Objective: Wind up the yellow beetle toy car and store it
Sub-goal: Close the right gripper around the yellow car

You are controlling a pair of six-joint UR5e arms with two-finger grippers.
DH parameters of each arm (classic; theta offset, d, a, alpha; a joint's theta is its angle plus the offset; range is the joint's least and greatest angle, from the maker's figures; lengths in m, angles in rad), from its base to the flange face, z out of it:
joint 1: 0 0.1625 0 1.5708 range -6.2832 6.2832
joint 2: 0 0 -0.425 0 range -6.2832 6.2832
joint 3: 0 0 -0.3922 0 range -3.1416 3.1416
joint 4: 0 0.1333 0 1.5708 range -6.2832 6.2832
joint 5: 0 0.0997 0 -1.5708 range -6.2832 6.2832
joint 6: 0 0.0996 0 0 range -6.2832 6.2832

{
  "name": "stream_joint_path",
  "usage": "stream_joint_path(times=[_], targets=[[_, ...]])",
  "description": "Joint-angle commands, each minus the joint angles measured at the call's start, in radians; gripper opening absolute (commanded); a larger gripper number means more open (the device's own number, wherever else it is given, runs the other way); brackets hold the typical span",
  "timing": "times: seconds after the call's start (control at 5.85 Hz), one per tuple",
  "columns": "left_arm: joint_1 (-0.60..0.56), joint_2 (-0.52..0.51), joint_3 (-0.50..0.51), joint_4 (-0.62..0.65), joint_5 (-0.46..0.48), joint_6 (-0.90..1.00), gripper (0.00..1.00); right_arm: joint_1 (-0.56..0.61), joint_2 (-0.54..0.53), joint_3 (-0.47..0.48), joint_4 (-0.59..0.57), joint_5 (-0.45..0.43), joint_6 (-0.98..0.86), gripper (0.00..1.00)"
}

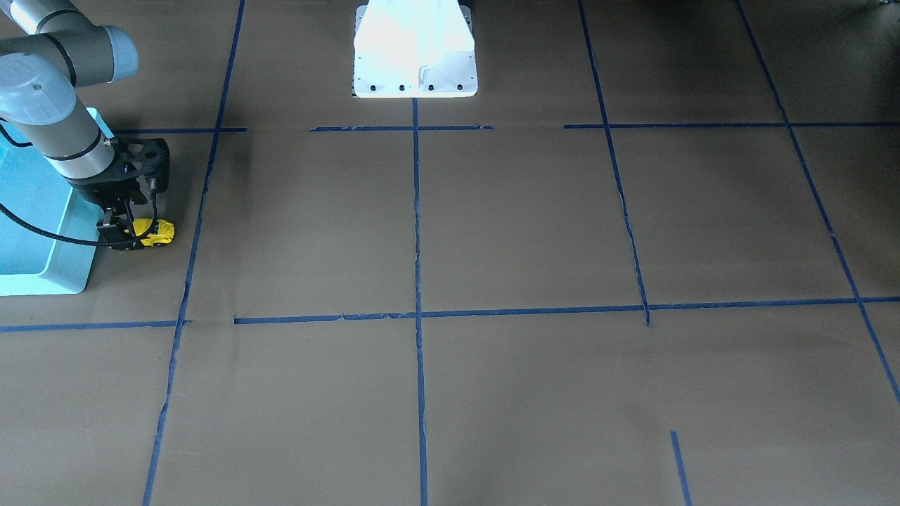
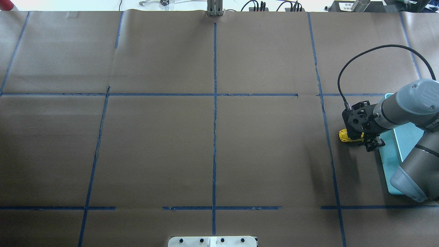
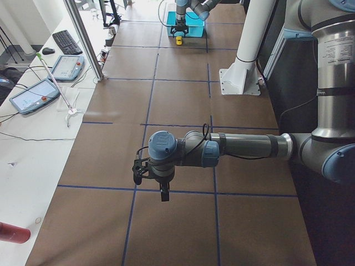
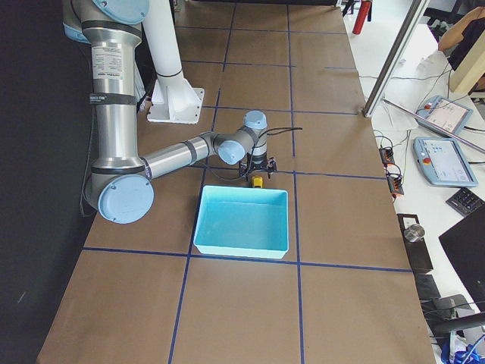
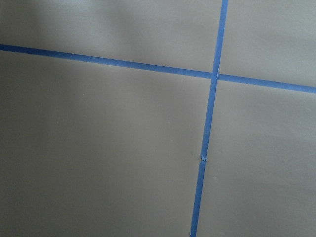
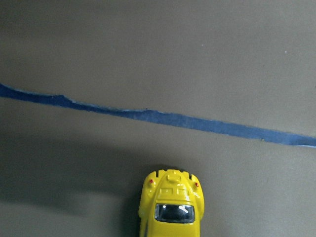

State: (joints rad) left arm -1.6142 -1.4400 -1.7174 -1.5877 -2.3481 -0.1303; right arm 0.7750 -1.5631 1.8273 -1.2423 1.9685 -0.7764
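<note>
The yellow beetle toy car stood on its wheels on the brown-papered desk, outside the turquoise bin and just beside one of its long walls. In the right wrist view only one end of the car showed, with a dark window and two small red dots above it. A torn strip of blue tape crossed the paper near that end without touching it.

The right gripper was low over the car's other end, so that part of the yellow body stuck out from under it in the overhead view. Its jaws were apart, not pressed on the car.

The left gripper hung above the desk, well apart from the car and bin. It showed only in the side view, and the state of its jaws could not be told.

A white label on a dark box beyond the desk's far edge was too small to read.
</note>
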Motion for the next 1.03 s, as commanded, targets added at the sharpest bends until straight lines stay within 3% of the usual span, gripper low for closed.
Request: stream_joint_path(times=[0.0, 0.68, 0.85], targets=[[0.0, -0.002, 0.002, 0.0, 0.001, 0.0, 1.0, 0.001, 0.0, -0.006, -0.002, -0.002, 0.0, 1.0], [0.002, -0.007, 0.004, 0.002, 0.001, -0.002, 1.0, -0.008, 0.0, -0.04, 0.004, -0.017, 0.006, 1.0], [0.002, -0.007, 0.004, 0.002, 0.001, -0.002, 1.0, -0.01, 0.002, -0.048, 0.004, -0.016, 0.008, 0.9]])
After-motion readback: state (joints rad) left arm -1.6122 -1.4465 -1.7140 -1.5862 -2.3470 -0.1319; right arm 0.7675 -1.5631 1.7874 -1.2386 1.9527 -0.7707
